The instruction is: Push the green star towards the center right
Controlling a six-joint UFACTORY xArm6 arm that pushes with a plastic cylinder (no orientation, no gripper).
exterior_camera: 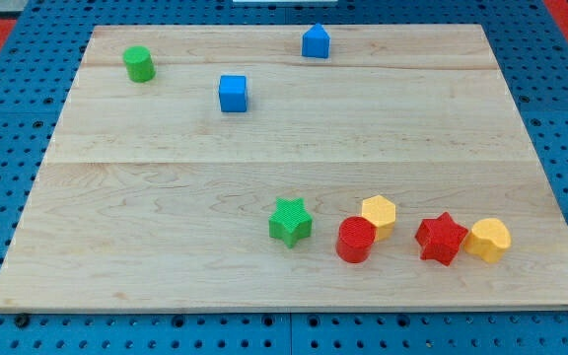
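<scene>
1. The green star (290, 220) sat on the wooden desk (264, 148) near the view's bottom edge, a little right of the middle, upright and alone but with neighbours close on its right.
2. The red cylinder (356, 240) stood just beside the star on the view's right, touching or almost touching the yellow hexagon (379, 214) behind it. A push straight to the right would likely have driven the star into this pair and dragged them along.
3. Further right, the red star (441, 238) and a yellow heart (488, 240) stood touching each other near the desk's bottom right corner; a low, flat push risked bulldozing the whole row toward the edge.
4. The center right lay up and to the right of the star, so I judged the safer line was diagonal, with contact made from the star's lower left. An off-centre contact on its points could have spun it aside instead.
5. The green cylinder (138, 63), the blue cube (233, 94) and the blue house-shaped block (316, 41) stood well apart near the view's top, out of harm's way.
6. My tip did not show clearly; only a dark shape at the view's right edge was visible. There was no pincer on this arm, so its state could not be told.
</scene>
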